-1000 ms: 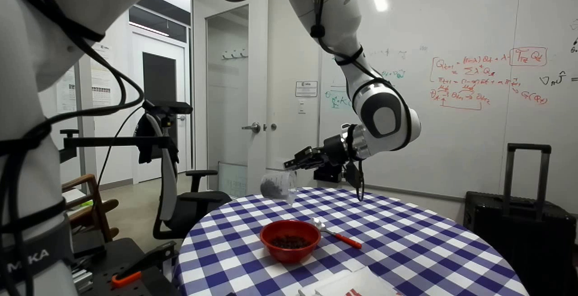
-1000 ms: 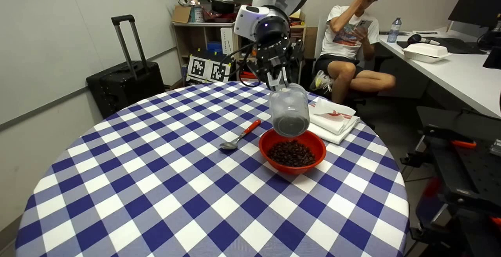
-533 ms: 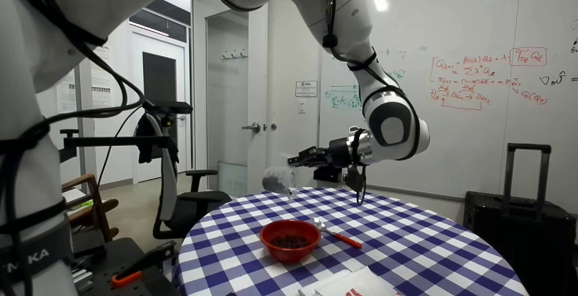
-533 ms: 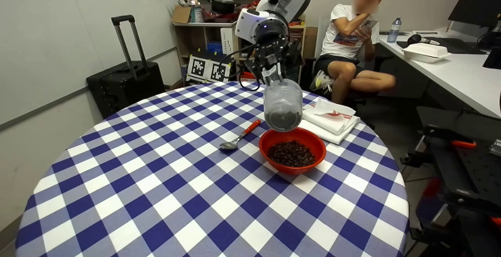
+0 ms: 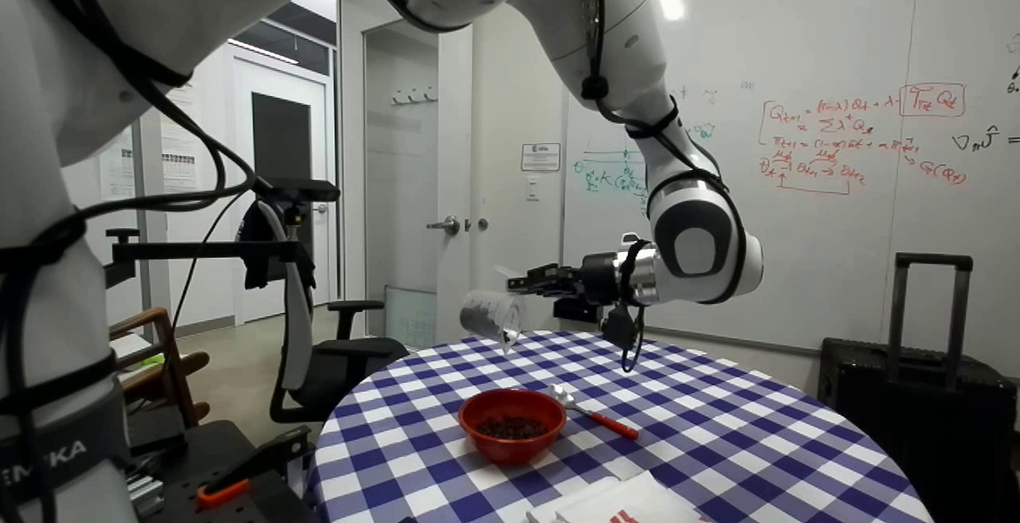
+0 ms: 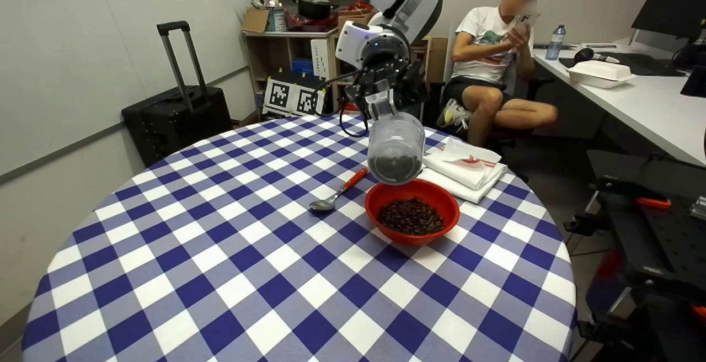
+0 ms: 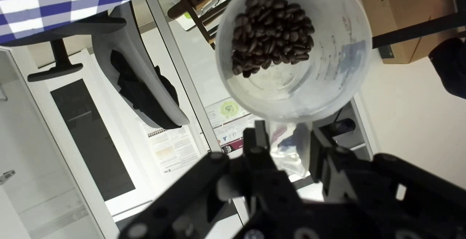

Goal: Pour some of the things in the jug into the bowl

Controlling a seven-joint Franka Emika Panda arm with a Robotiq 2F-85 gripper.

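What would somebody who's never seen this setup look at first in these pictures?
Probably the bright red bowl, holding dark beans, on the blue-and-white checked tablecloth. Next, perhaps, the clear jug, tilted in mid-air with its handle pinched in the gripper; the wrist view looks into its mouth at more beans. In an exterior view, the white robot arm arching across the top is hard to miss, too.
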